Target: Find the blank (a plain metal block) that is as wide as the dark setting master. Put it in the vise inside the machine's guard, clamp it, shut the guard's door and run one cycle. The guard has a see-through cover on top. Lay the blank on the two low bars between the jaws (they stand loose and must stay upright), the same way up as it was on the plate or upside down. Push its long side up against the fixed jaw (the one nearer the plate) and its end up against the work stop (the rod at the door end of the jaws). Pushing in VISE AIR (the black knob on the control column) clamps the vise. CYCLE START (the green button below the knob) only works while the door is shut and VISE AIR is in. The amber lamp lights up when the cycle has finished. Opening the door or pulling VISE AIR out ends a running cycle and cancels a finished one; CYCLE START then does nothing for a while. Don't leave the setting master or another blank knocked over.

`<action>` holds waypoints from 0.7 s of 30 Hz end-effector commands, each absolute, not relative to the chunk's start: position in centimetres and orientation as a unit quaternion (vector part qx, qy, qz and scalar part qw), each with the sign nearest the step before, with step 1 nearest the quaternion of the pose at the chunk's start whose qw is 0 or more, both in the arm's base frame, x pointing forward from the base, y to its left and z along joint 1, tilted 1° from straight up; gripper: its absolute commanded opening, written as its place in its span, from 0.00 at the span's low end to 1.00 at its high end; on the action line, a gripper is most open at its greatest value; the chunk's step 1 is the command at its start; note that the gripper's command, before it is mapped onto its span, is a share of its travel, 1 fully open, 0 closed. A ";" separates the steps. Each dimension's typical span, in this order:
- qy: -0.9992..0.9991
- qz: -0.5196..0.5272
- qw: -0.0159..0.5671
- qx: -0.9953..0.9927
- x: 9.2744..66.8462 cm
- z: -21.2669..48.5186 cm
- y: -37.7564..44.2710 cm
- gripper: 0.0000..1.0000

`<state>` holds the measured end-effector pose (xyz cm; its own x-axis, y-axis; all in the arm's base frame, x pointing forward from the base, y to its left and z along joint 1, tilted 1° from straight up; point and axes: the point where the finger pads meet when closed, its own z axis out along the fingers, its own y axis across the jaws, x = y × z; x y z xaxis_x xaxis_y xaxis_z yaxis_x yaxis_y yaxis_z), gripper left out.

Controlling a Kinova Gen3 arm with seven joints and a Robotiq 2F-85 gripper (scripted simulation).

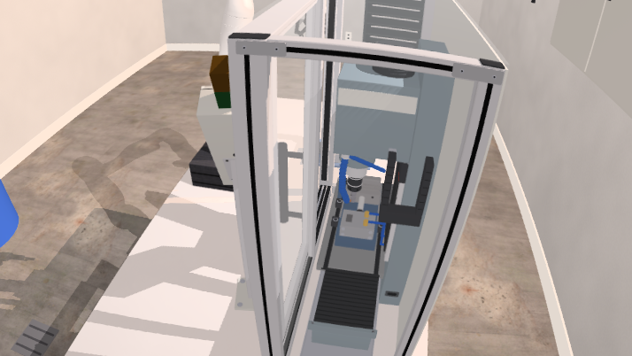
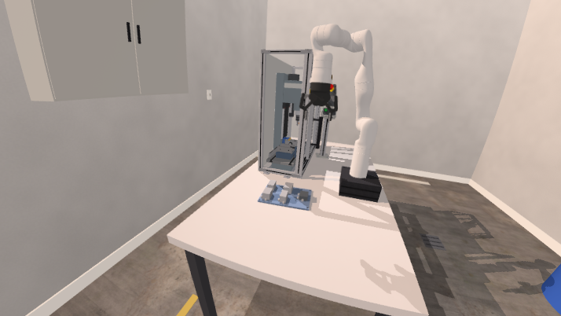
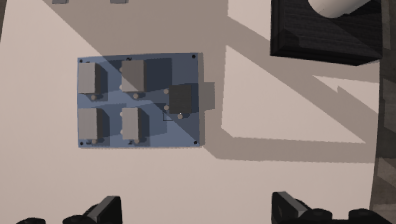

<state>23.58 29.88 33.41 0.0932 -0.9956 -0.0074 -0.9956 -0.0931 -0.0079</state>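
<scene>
My gripper (image 2: 319,112) (image 3: 196,207) is open and empty, high above the table. The blue plate (image 2: 295,203) (image 3: 182,67) lies ahead of the fingers in the wrist view. It bears the dark setting master (image 2: 303,195) (image 3: 180,98) and several upright grey blanks. In the wrist view, the upper right blank (image 3: 133,76) looks widest, close to the master's width; the upper left blank (image 3: 87,77), lower left blank (image 3: 89,123) and lower right blank (image 3: 131,123) look narrower. The vise (image 1: 358,228) is inside the guard; its bars cannot be made out. The door handle (image 1: 283,181) shows.
The guard (image 1: 258,177) (image 2: 260,114) stands behind the plate in the exterior view. The control column (image 1: 217,133) stands beside it, its knob not clear; the lamp block (image 1: 219,73) above looks dark amber. The robot's black base (image 2: 359,186) (image 3: 325,42) is right of the plate.
</scene>
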 end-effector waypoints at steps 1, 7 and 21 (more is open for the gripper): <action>0.673 0.000 0.006 -0.739 23.7 32.5 29.7 1.00; 0.673 0.000 0.006 -0.739 24.1 28.7 28.6 1.00; 0.673 0.000 0.006 -0.739 24.5 24.8 27.6 1.00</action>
<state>24.26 28.26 27.42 0.0928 -0.9957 -0.0064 -0.9957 -0.0927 -0.0073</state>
